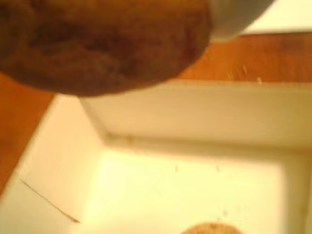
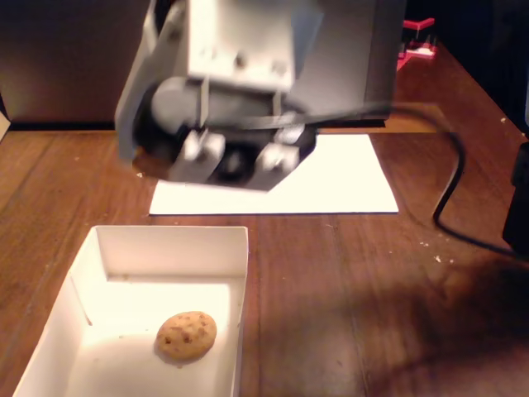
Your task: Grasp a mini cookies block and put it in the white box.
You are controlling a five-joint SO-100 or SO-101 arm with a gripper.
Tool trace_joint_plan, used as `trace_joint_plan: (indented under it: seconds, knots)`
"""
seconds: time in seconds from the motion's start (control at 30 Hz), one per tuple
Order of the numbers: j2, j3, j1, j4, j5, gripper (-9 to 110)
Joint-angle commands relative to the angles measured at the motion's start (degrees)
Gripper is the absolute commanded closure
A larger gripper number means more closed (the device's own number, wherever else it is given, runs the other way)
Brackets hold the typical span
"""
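A brown mini cookie (image 1: 102, 44) fills the top of the wrist view, close to the lens and blurred. My gripper (image 1: 161, 53) is shut on it, and one white finger (image 1: 234, 19) shows at its right. It hangs above the far wall of the white box (image 1: 195, 112). In the fixed view the arm's grey and white head (image 2: 223, 91) hovers over the far end of the white box (image 2: 107, 248), and the held cookie shows only as a dark edge (image 2: 142, 164). A second mini cookie (image 2: 187, 334) lies on the box floor, its top just visible in the wrist view (image 1: 212, 228).
A flat white paper sheet (image 2: 331, 182) lies on the wooden table (image 2: 347, 298) behind the box. A black cable (image 2: 450, 182) loops down at the right. A red object (image 2: 417, 41) stands at the far right back.
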Motion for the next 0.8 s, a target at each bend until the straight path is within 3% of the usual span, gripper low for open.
trace_joint_plan:
  seconds: [0.0,0.47,0.77]
  knots:
    - [1.1,-4.5,1.6,-2.3,1.8,82]
    - [4.4,16.0,2.5,-16.1,1.9,82]
    - [4.3,16.3,2.1,-17.8,2.0,80]
